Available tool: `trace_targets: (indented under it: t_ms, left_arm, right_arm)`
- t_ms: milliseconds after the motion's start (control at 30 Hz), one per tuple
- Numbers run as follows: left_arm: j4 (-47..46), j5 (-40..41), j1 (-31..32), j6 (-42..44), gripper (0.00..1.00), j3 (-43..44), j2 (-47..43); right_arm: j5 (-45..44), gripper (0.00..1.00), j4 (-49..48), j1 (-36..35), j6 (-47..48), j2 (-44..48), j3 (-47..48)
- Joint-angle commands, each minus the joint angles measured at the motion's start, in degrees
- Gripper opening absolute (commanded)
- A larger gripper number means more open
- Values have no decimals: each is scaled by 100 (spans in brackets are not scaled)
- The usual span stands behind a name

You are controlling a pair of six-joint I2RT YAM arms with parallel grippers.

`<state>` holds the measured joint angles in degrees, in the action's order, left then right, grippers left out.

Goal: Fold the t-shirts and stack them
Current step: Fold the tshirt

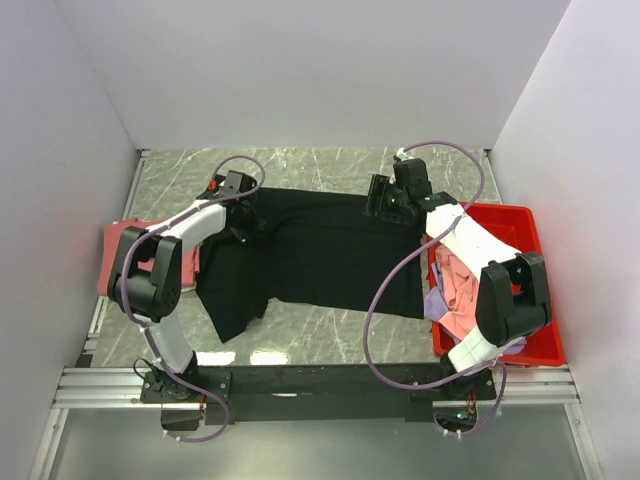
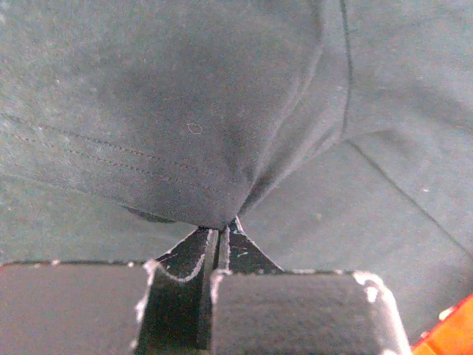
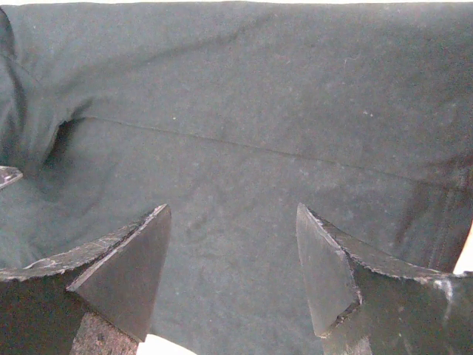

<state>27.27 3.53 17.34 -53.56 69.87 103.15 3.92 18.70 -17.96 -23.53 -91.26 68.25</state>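
The top view alone gives the layout. A flat salmon-red t-shirt (image 1: 122,255) lies at the left edge of the marbled table (image 1: 330,165). The left gripper (image 2: 220,231), resolved in the left wrist view, is pinched closed on a gathered peak of the black t-shirt (image 1: 320,260). This shirt is matte knit with a double-stitched hem and is spread across the table's centre. The right wrist view shows the right gripper (image 3: 233,218) spread wide over smooth cloth, gripping nothing. A pink t-shirt (image 1: 460,278) and a lavender t-shirt (image 1: 437,300) lie crumpled in the red plastic bin (image 1: 510,225) at right.

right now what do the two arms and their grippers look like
The left arm and right arm have white shells with black joints, and a lavender cable loops along each. The left gripper and right gripper have black, wedge-shaped, scuffed fingers.
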Motion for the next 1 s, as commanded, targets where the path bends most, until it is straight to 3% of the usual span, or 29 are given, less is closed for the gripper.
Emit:
trace_targets:
  t_ms: [0, 200, 333, 400, 500, 533, 633, 800, 967]
  left_arm:
    - [-116, -246, -29, -67, 1, -78, -331]
    - [-37, -379, -29, -102, 2, -52, -68]
    - [68, -371, -29, -111, 28, -105, -85]
    - [77, -371, -21, -32, 48, -122, -225]
    - [77, -371, 23, 100, 65, -70, -436]
    - [94, -371, 67, 144, 78, -43, -489]
    - [95, -196, 111, 320, 99, 97, -665]
    - [315, 314, 68, 486, 99, 466, -797]
    - [-36, 254, -187, 627, 100, 493, -701]
  right_arm:
    - [-23, 75, -24, 47, 41, 12, 215]
    - [3, 74, 11, 47, 59, -23, 233]
    - [-23, 74, 37, 47, 50, -41, 259]
    - [3, 74, 64, 47, 68, -41, 285]
    - [38, 75, 64, 47, 76, -14, 294]
    - [47, 75, 72, 55, 85, -6, 294]
    - [100, 76, 99, 47, 112, 30, 329]
    - [47, 79, 318, 47, 112, -49, 452]
    - [47, 82, 441, 55, 85, -189, 479]
